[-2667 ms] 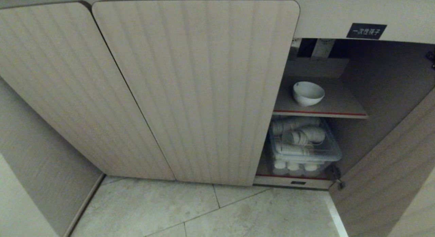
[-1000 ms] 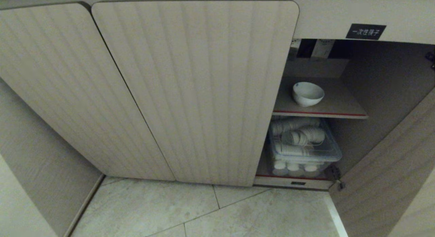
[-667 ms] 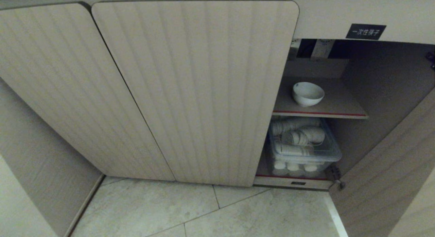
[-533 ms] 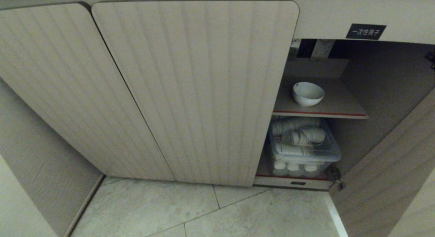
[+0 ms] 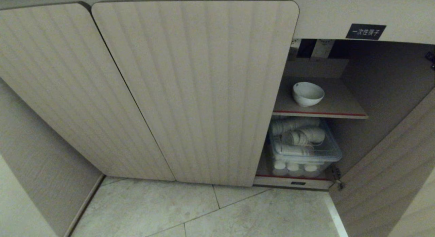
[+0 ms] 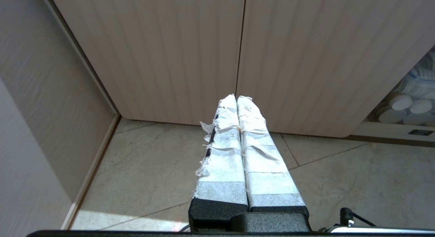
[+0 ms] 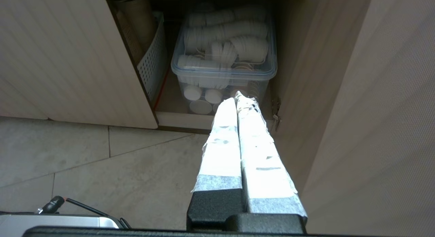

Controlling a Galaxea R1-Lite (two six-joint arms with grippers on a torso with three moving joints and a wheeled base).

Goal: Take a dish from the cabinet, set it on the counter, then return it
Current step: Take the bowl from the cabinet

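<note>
Reaching for the dish: the dish (image 5: 308,93), a small white bowl, sits upright and alone on the upper shelf (image 5: 336,106) in the open right bay of the cabinet (image 5: 193,90), right of centre in the head view; nothing touches it, so the fetch looks not yet begun.
Grippers: right gripper (image 7: 238,96) hangs low over the floor tiles (image 5: 204,209) before the open bay, its taped fingers (image 7: 222,141) pressed together and holding nothing; left gripper (image 6: 237,98) is closed and empty too, facing the shut doors at the centre of its own view.
Doing it well: judging from the right wrist view, the right arm is nearer the opening; it should part its fingers before it enters, rise to shelf level, and take one side of the bowl's rim, one finger inside and one outside.
Clearances: the red shelf edge (image 5: 319,113) lies just below the bowl, the open door (image 5: 390,169) fills the lower right of the head view, and the closed door's edge bounds the opening on the left; come in straight and lift before drawing back.
Below the shelf: clear lidded box (image 5: 304,150) of stacked white cups; a perforated white basket (image 7: 153,60) stands beside it.
Counter: not in view.
Writing: black label (image 5: 366,31) at upper right, white characters reading 一次性筷子; a smaller dark tag (image 5: 298,183) on the bottom rail is too small to read.
</note>
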